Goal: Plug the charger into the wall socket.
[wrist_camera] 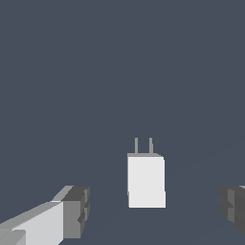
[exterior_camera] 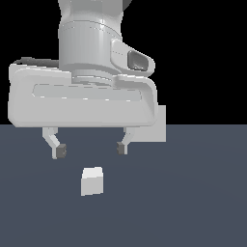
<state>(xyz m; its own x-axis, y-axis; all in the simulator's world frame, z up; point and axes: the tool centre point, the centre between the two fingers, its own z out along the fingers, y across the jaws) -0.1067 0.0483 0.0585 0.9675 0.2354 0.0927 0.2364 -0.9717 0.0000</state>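
The Panda gripper (exterior_camera: 89, 149) hangs above the dark blue-grey floor (exterior_camera: 193, 202) with its jaws spread wide and nothing between them. In the exterior view its broad pale hand body fills the upper half of the frame, and the two short fingers end in dark pads, one pad (exterior_camera: 60, 151) left of centre and the other about at the centre, both clear of the floor.

The charger (exterior_camera: 92, 181), a small white-grey block, sits on the floor in the lower middle of the exterior view, below the gap between the fingertips and about midway between the two fingers. It touches neither finger. In the wrist view the charger (wrist_camera: 146, 181) appears as an upright white block in the lower middle of the frame, with two thin grey prongs (wrist_camera: 143, 145) rising from its far end, side by side and parallel. The gripper (wrist_camera: 153, 210) straddles it there: one finger with its dark pad (wrist_camera: 76, 210) shows at the lower left corner, and the edge of the other pad at the lower right edge, each well apart from the block.

The wall socket (exterior_camera: 159, 126) shows only as a pale grey flat patch at the right of the exterior view, at the horizon line where floor meets black background, mostly hidden behind the gripper body. Its centre markings cannot be made out.
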